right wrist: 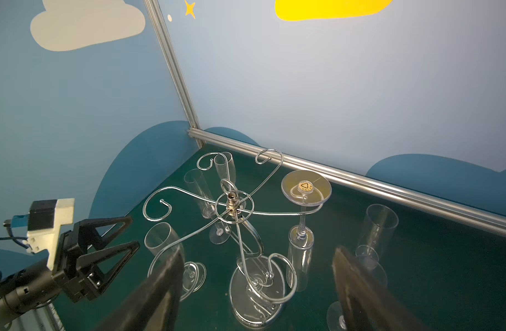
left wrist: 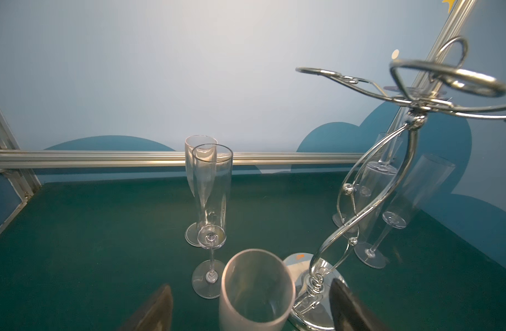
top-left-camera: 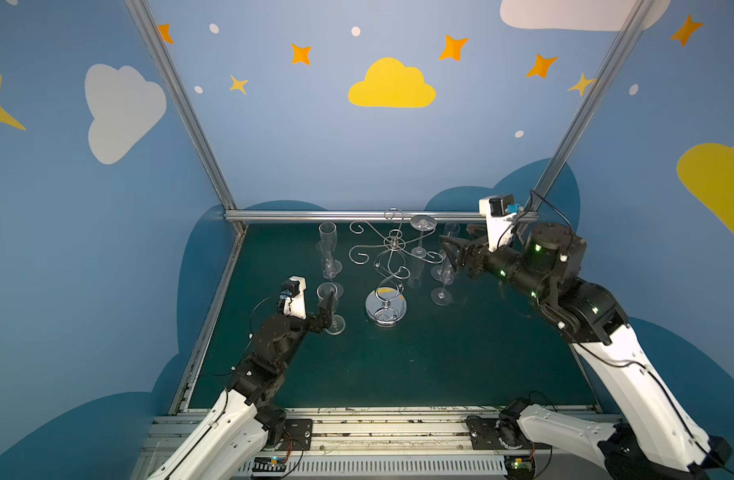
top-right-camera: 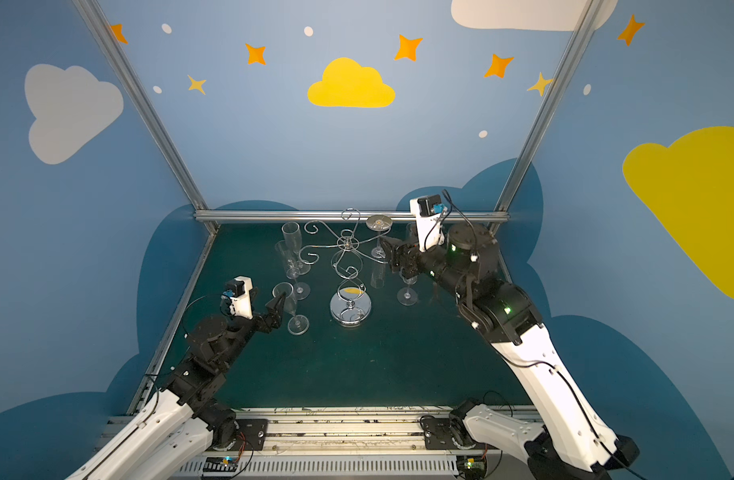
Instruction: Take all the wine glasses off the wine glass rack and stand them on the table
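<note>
Near left we see the left gripper point(right wrist: 133, 232) open, empty, beside a glass point(top-left-camera: 324, 291). The right gripper point(top-left-camera: 457, 243) gapes empty by the wine glass rack point(top-left-camera: 385, 308).

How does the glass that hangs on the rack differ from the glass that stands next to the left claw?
The hanging glass is upside down, its foot on a rack arm; the standing glass is upright on the table at the left claw. The hanging glass looks straight-sided; the standing glass tapers toward its stem. Both are clear and stemmed.
</note>
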{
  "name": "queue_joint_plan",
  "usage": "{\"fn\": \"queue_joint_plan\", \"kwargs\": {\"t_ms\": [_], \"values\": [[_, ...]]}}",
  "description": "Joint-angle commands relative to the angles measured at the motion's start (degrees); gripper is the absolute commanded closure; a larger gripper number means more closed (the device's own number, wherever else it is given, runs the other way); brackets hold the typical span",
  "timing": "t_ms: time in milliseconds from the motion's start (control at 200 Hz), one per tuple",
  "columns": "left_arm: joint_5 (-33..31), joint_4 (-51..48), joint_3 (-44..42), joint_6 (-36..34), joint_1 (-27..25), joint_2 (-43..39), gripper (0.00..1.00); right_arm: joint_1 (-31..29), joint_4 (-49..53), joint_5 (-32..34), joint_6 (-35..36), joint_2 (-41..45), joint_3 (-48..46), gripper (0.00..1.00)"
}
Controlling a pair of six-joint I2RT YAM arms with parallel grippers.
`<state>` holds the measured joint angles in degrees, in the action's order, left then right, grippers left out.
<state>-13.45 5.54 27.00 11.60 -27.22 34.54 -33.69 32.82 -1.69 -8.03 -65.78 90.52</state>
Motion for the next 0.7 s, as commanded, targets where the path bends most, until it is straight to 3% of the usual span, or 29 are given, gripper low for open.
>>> {"fn": "queue_joint_plan", "kwargs": {"t_ms": [0, 350, 696], "values": [[2.46, -5.94, 3.27, 1.3, 0.23, -1.34, 0.15, 4.96, 6.01, -9.02, -2.68, -4.51, 4.76, 0.2], [6.85, -13.21, 6.65, 5.09, 0.24, -5.73, 0.14, 20.51, 6.17, -33.29, -11.19, -21.14, 15.03, 0.31], [8.2, -15.91, 6.14, 7.68, 0.19, -9.32, 0.13, 22.53, 6.58, -41.88, -14.22, -35.21, 22.94, 0.4]]}}
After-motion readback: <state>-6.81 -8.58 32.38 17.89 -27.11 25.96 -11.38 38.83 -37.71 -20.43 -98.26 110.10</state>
